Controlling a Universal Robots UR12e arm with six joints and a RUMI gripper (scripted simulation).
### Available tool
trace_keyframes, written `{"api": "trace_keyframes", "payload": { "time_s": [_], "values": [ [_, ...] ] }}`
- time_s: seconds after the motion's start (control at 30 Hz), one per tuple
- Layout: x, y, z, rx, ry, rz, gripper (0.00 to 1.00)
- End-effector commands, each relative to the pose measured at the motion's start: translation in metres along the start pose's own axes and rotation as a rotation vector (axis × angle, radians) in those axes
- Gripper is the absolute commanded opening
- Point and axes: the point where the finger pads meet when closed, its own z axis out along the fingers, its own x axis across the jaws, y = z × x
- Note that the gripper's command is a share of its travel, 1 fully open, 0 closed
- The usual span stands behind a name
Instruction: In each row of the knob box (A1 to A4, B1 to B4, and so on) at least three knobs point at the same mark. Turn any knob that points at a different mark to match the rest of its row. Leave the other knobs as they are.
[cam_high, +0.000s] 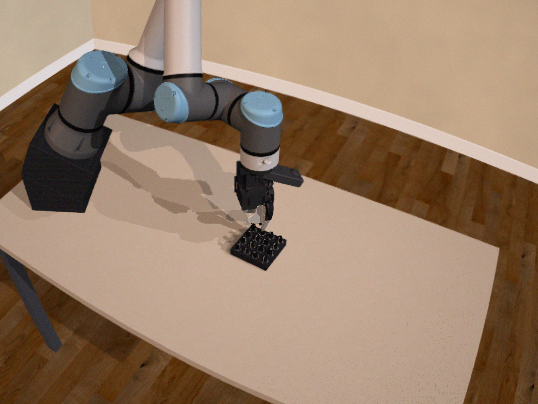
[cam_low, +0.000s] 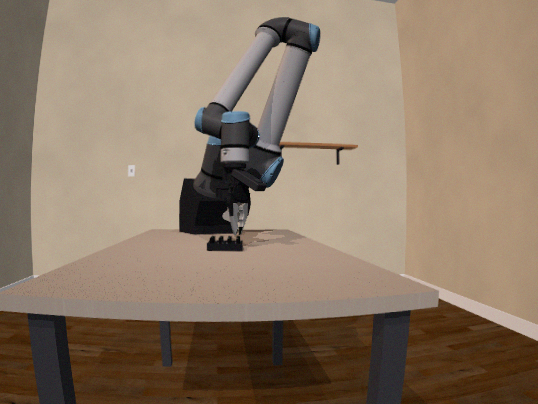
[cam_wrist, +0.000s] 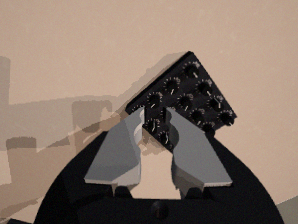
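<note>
Pincer: grey two-jaw pincer (cam_wrist: 155, 121), nearly closed to knob width, straddles a small black knob (cam_wrist: 153, 125), holding nothing.
Box: black square knob box (cam_high: 259, 246), flat on beige worktop (cam_high: 350, 280) for top-down reach.

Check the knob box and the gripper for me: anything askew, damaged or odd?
Nothing stands out. The knob box lies flat on the table, turned diagonal to its edges, looking intact. The gripper hangs over the box's near corner, fingers set narrowly either side of one knob; contact isn't discernible.
</note>
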Motion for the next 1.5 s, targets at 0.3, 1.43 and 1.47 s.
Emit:
{"api": "trace_keyframes", "payload": {
  "time_s": [0.3, 1.43, 1.47],
  "values": [
    [0.0004, -0.0004, -0.0004, 0.001, 0.001, 0.000, 0.11],
    [0.0004, -0.0052, -0.0004, 0.001, 0.001, 0.000, 0.11],
    [0.0004, -0.0052, -0.0004, 0.001, 0.001, 0.000, 0.11]
  ]
}}
